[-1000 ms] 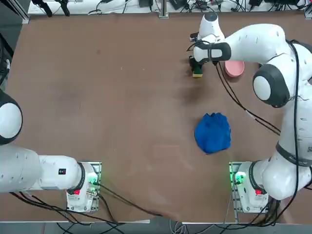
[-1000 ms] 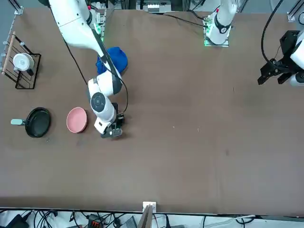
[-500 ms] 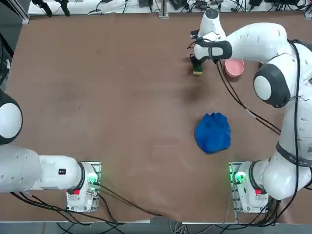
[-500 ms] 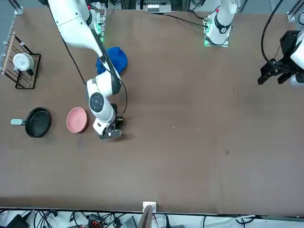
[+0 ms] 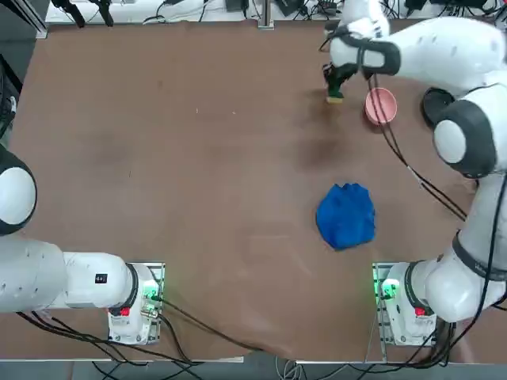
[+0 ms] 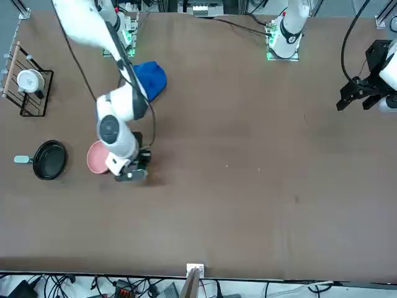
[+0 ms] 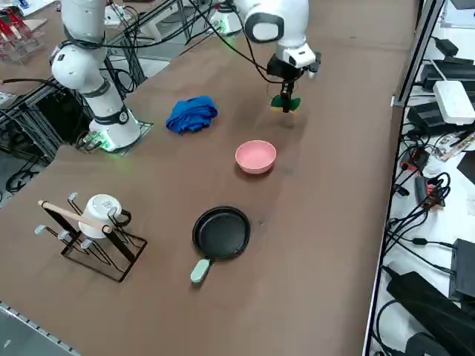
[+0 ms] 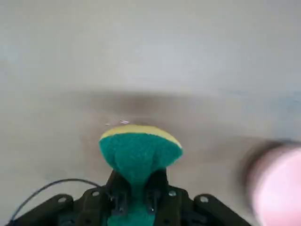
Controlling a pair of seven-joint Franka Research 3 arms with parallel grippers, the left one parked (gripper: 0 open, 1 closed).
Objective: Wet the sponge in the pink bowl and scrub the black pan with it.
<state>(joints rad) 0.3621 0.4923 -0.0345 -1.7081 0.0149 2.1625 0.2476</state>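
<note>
Since a second ago the right claw (image 5: 336, 85) has closed on the sponge (image 5: 336, 96) and carried it off the worktop (image 5: 198, 158), drifting toward the pink bowl (image 5: 380, 105). Its fingers are pinched tight on the sponge's middle, so the green face bulges out ahead of the fingertips in the wrist view (image 8: 139, 155), with the yellow layer showing along the far edge. From the side, the sponge (image 7: 286, 103) hangs below the claw (image 7: 285, 95), clear of the worktop surface with its shadow beneath. The pink bowl (image 7: 256, 156) sits near the claw, on the side toward the black pan, and a blurred pink patch (image 8: 277, 183) at the edge of the wrist view marks it. In the front view the claw (image 6: 128, 173) is just beside the bowl (image 6: 97, 158), the wrist partly covering the bowl's rim. The black pan (image 7: 221, 231) lies farther off beyond the bowl, its pale handle (image 7: 199, 270) pointing away from the claw. A blue cloth (image 7: 191, 113) lies crumpled on the worktop, well apart from the claw, back toward the arm's base. A wire rack holding a white mug (image 7: 100, 210) stands beyond the pan.
</note>
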